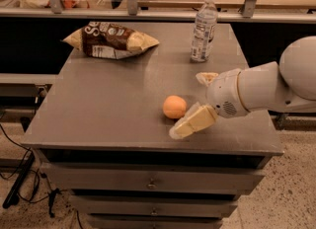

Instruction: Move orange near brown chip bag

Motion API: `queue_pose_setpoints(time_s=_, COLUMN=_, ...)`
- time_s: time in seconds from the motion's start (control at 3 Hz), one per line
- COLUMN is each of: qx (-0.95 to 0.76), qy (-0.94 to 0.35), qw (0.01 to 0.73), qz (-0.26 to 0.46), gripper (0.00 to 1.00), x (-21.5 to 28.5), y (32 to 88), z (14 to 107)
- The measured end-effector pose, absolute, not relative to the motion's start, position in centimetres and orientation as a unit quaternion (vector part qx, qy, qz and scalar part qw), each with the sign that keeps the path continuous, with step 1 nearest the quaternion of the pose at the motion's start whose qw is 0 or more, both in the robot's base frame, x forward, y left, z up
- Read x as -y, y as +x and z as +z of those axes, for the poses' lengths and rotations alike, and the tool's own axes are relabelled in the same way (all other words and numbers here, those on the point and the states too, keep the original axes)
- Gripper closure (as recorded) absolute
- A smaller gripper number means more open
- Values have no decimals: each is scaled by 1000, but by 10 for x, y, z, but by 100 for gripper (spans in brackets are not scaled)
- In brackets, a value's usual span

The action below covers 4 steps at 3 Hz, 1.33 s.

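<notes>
Orange: the orange [174,106] sits on the counter [113,99], right of its middle and toward its front edge.
Pincer: the pincer [188,104] is low over the counter's front right part, just right of the orange. It is spread wide and grips nothing.
Fingers: the near finger [193,121] slants down to the left, its tip close beside the orange's lower right side. Whether they touch, I cannot tell. The far finger [206,77] is behind and to the right of the orange, apart from it.
Arm: the white arm [261,87] reaches in over the counter's right edge.
Chip bag: the brown chip bag [111,39] lies flat at the counter's back left, well apart from the orange.
Water bottle: a clear water bottle [204,28] stands upright at the counter's back right.
</notes>
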State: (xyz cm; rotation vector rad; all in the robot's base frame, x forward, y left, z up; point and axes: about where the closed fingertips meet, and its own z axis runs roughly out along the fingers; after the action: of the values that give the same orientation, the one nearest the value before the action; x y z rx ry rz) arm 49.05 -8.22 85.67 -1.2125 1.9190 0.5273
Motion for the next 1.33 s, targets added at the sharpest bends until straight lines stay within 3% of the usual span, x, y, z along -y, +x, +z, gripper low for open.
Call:
queue_pose_setpoints(time_s=0.33, qx=-754, qy=-480, qw=392, qz=219, gripper=18, x=76, y=492, z=851)
queue_pose_setpoints(time_s=1.33, qx=-750, qy=-482, qw=389, qz=235, gripper=88, x=70, y=494, z=846)
